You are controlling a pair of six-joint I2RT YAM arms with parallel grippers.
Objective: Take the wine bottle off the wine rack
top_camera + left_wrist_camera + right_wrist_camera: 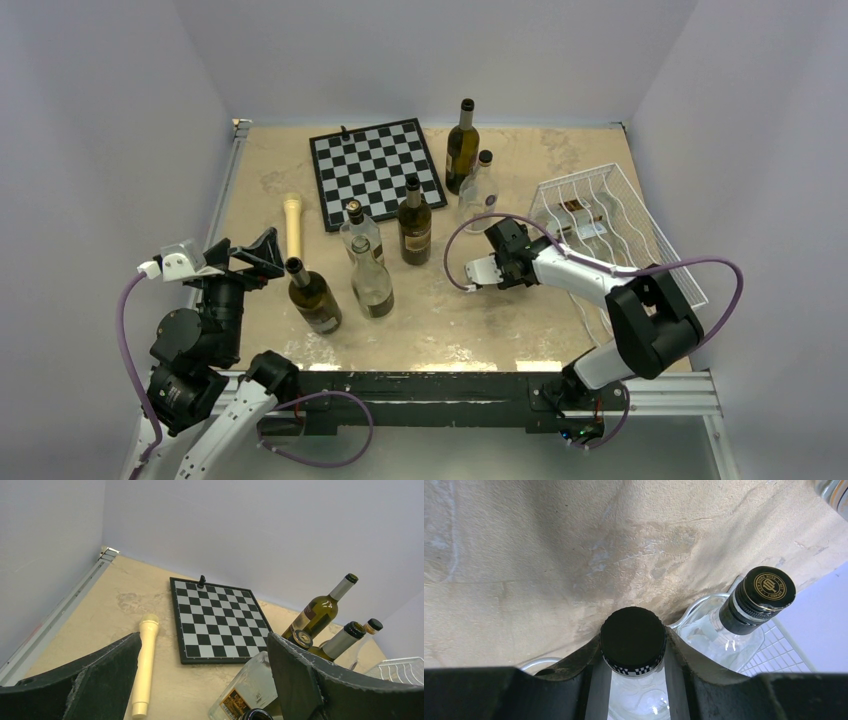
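right end effector [633,652]: pinching wine bottle [633,632] neck
left end effector [203,645]: spread, empty
wine rack [650,235]: near right end effector

Eight bottles sit on the desk [450,330]. Six stand outside the one wine rack [640,215]: three dark bottles [415,230] and three clear bottles [372,288]. Two more clear ones lie in that rack: one black-capped wine bottle [633,640] and one gold-crested bottle [764,587]. There is one chessboard [377,172], one black chess piece [345,130], one cream stick [292,225], and two robot hands, the left hand [265,255] and the right hand [633,654].
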